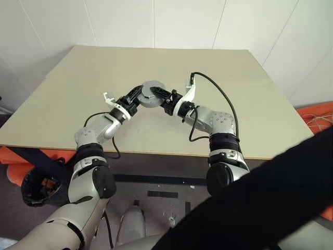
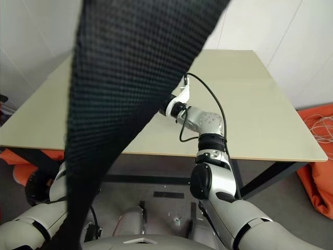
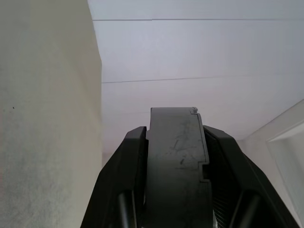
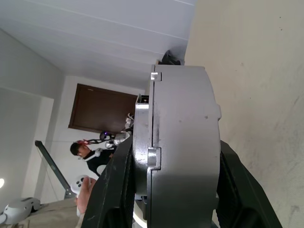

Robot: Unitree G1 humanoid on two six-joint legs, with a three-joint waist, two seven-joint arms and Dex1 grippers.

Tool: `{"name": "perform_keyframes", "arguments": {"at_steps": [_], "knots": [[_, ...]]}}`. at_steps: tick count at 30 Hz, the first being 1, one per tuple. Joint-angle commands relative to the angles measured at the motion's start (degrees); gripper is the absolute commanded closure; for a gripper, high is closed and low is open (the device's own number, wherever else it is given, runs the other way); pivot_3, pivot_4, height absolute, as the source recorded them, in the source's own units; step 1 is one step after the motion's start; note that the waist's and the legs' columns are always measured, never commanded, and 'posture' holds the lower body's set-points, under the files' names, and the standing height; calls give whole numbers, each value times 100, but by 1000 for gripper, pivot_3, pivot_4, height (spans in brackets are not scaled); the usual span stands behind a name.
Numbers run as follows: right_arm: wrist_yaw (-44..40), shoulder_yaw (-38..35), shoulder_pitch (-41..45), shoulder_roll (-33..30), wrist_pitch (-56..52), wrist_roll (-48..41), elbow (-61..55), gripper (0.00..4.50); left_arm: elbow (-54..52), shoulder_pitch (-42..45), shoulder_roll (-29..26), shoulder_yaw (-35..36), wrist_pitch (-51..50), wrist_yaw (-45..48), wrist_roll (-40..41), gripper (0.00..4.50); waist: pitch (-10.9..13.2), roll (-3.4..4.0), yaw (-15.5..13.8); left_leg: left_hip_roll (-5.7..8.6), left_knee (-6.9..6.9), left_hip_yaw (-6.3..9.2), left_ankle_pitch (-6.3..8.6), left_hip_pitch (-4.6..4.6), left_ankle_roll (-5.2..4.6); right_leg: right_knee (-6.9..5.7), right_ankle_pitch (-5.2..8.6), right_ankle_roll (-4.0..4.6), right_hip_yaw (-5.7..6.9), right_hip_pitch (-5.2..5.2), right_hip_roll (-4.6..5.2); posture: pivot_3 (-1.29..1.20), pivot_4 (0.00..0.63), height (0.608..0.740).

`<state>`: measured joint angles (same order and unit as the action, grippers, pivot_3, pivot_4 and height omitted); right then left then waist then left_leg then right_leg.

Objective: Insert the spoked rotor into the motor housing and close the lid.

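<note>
Housing [image 1: 152,94] w/ lid [image 4: 143,142] on it is held up in the air above the table [image 1: 62,104], between both grippers: L gripper [image 1: 136,97] pinches it from one side, R gripper [image 1: 167,99] from the other, each pair of fingers [image 3: 130,166] clamped across its thickness w/ rim poking out past the tips. Looks like stiff, fairly heavy metal w/ smooth grey faces, so prob slippery; the seam btw lid and body in R wrist view suggests lid could shift or pop if squeezed unevenly. Best hold is flat faces near the edge, both sides level, no twist; rotor presumably inside, can't tell.
</note>
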<state>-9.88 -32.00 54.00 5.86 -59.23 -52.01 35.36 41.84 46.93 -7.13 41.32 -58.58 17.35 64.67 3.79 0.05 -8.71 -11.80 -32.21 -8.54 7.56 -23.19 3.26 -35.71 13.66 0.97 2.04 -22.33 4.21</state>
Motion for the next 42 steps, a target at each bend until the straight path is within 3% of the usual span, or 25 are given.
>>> {"name": "perform_keyframes", "arguments": {"at_steps": [1,4,22,27,42], "knots": [[-98,101,231,5,82,-143,-196,2456,-221,26,9,-426,-98,99,-248,2737,0,0,0,0,0,0,0,0,0,0,0,0,0,0,0,0,0,740],[-100,106,231,6,91,-141,-195,2456,-216,8,16,-382,-63,102,-228,3173,0,0,-1,1,0,0,0,-1,0,0,0,0,0,0,0,0,0,740],[-137,238,226,-43,487,91,-142,2456,-124,57,41,-145,-22,90,11,3176,0,0,1,0,-2,0,0,0,0,0,0,-1,0,1,0,0,0,740],[-56,404,214,-73,782,329,-105,752,-109,52,22,-160,0,95,-19,3176,0,0,-3,1,-3,1,0,-1,0,0,-1,-1,1,3,1,0,0,740],[204,469,374,-316,1971,995,733,752,-208,-94,-158,-40,295,139,-9,3176,0,0,8,1,-4,0,0,0,0,-1,-1,-2,0,2,1,0,0,740]]}}
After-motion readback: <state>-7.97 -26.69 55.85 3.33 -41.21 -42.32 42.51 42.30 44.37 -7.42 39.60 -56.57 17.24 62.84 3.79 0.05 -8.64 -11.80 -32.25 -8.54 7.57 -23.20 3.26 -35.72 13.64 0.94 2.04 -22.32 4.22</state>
